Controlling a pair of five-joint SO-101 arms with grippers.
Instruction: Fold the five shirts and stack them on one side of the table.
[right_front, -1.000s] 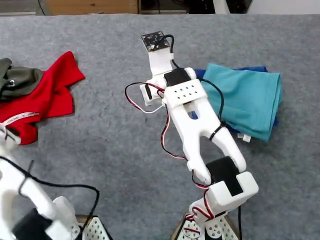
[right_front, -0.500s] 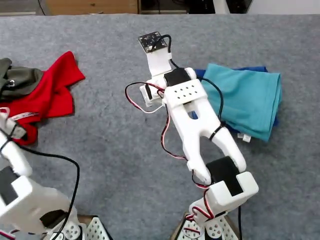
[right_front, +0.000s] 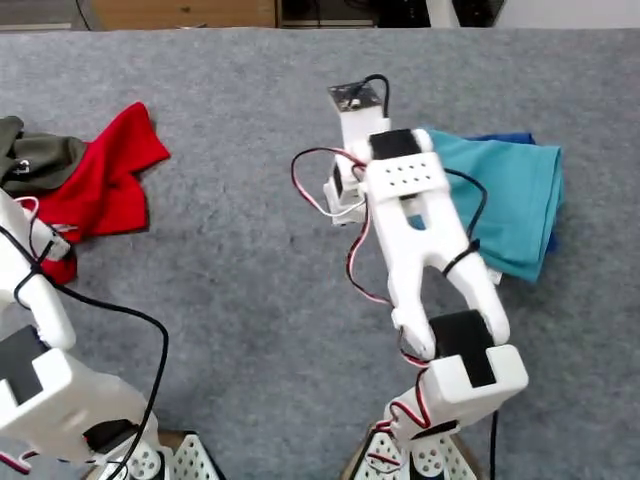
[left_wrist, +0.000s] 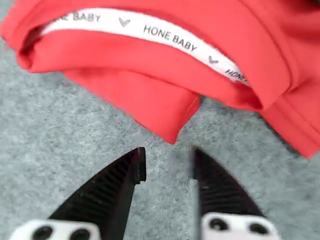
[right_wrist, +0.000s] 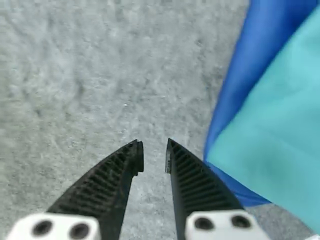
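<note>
- Table (right_front: 230, 290): covered in grey felt-like cloth, with shirts lying at both ends.
- Red shirt (right_front: 105, 180): unfolded and crumpled near the table's left end in the high view. One sleeve-like flap points toward the far edge.
- Olive shirt (right_front: 35, 160): bunched at the left edge, touching the red shirt and partly overlapping it.
- Teal shirt (right_front: 505, 205): folded into a rough rectangle on the right side, lying flat.
- Blue shirt (right_front: 512, 139): under the teal shirt. Only a strip shows along the far and inner edges and a sliver on the right side.
- Left arm (right_front: 40, 370): at the lower left, its wrist end beside the near edge of the red shirt.
- Left gripper (left_wrist: 168, 161): released, the two black fingers clearly apart with nothing between them. It sits over bare cloth, just short of a folded corner of the red shirt (left_wrist: 165, 107). A white band (left_wrist: 145, 35) runs along the shirt's hem.
- Right arm (right_front: 425, 235): stretches from the near edge toward the table's middle, its wrist next to the inner edge of the teal shirt.
- Right gripper (right_wrist: 154, 149): holds nothing, fingers parted by a narrow gap with grey cloth visible between them. It sits just beside the blue shirt's (right_wrist: 245, 75) edge, with the teal shirt (right_wrist: 280, 140) layered on top.
</note>
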